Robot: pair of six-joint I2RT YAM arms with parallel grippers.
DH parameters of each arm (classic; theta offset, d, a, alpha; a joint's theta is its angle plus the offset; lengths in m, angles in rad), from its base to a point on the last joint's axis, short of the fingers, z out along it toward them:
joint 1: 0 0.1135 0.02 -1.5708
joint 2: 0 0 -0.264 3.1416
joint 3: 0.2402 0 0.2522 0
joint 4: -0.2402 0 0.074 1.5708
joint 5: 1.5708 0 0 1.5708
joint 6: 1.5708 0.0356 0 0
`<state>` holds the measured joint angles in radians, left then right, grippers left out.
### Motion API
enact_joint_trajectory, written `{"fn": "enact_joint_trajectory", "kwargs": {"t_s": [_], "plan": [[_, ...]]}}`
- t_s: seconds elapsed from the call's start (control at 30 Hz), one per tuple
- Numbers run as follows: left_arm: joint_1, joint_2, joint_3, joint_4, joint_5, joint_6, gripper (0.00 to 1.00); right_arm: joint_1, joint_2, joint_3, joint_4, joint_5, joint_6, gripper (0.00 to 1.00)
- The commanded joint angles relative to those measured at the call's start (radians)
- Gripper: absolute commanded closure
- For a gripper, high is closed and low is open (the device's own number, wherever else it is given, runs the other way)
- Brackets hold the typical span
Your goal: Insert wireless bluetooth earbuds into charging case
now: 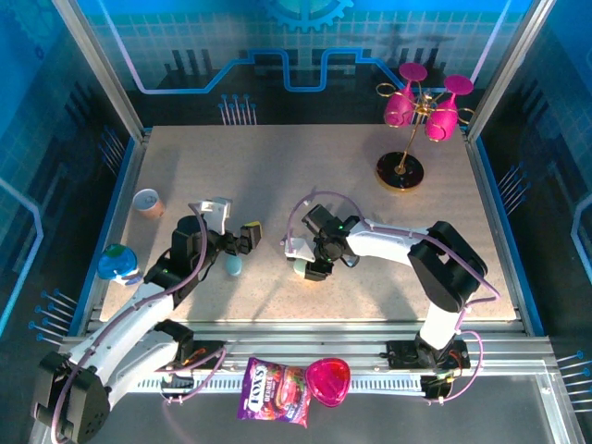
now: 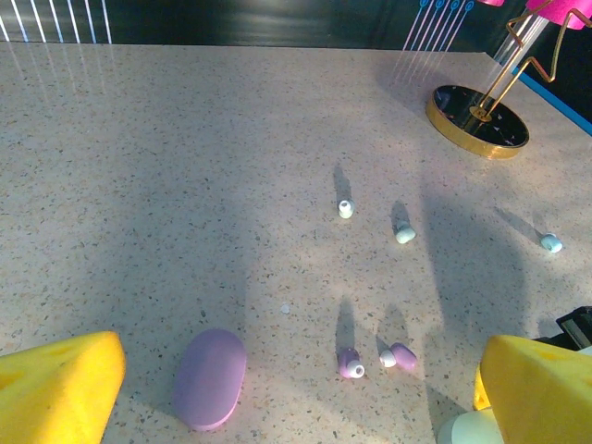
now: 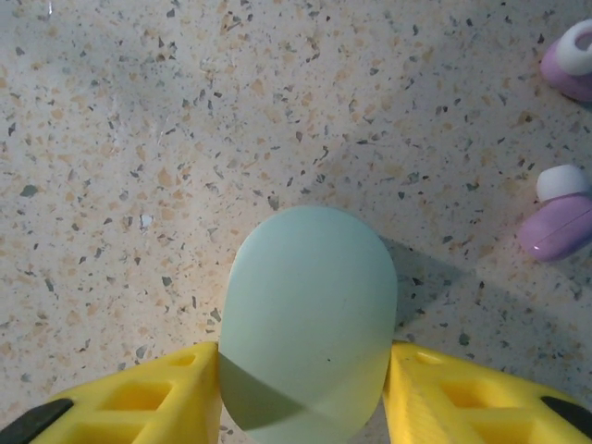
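squarely, mint case (image 3: 310, 305), within right end effector (image 3: 304, 375)

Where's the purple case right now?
Left wrist view, lower left: the purple case lies on the table, left of two purple earbuds.

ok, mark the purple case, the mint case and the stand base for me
purple case (image 2: 210, 379), left wrist view, centre of its top shell.
mint case (image 3: 310, 314), right wrist view, middle of its top shell.
stand base (image 2: 490, 148), left wrist view, near side of its gold rim.
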<state>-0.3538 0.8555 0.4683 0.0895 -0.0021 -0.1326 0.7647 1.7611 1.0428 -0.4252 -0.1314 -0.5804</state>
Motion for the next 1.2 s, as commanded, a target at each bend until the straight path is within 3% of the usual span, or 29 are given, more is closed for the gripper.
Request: {"fn": "enact_joint_trajectory", "kwargs": {"t_s": [0.0, 0.2, 0.33, 0.5, 0.73, 0.83, 1.0, 1.17], "plan": [[-0.004, -0.017, -0.016, -0.01, 0.006, -0.008, 0.01, -0.001, 0.002, 0.02, -0.056, -0.004, -0.019, 0.55], [-0.004, -0.013, -0.023, 0.015, 0.009, 0.002, 0.01, -0.028, -0.069, 0.005, -0.057, -0.037, -0.015, 0.57], [-0.004, -0.006, -0.075, 0.148, 0.078, 0.053, 0.01, -0.056, -0.138, -0.004, -0.062, -0.076, -0.002, 0.57], [-0.004, 0.072, -0.194, 0.542, 0.237, 0.117, 0.01, -0.096, -0.239, 0.011, -0.11, -0.125, 0.01, 0.58], [-0.004, 0.243, -0.151, 0.704, 0.521, 0.197, 0.01, -0.146, -0.363, 0.083, -0.268, -0.159, -0.005, 0.58], [-0.007, 0.298, -0.116, 0.683, 0.663, 0.225, 0.01, -0.159, -0.395, 0.135, -0.362, -0.178, -0.023, 0.62], [-0.07, 0.342, -0.075, 0.657, 0.77, 0.241, 0.01, -0.156, -0.426, 0.213, -0.469, -0.239, -0.044, 0.63], [-0.147, 0.34, 0.006, 0.49, 0.864, 0.298, 0.01, -0.133, -0.432, 0.282, -0.545, -0.281, -0.061, 0.62]]}}
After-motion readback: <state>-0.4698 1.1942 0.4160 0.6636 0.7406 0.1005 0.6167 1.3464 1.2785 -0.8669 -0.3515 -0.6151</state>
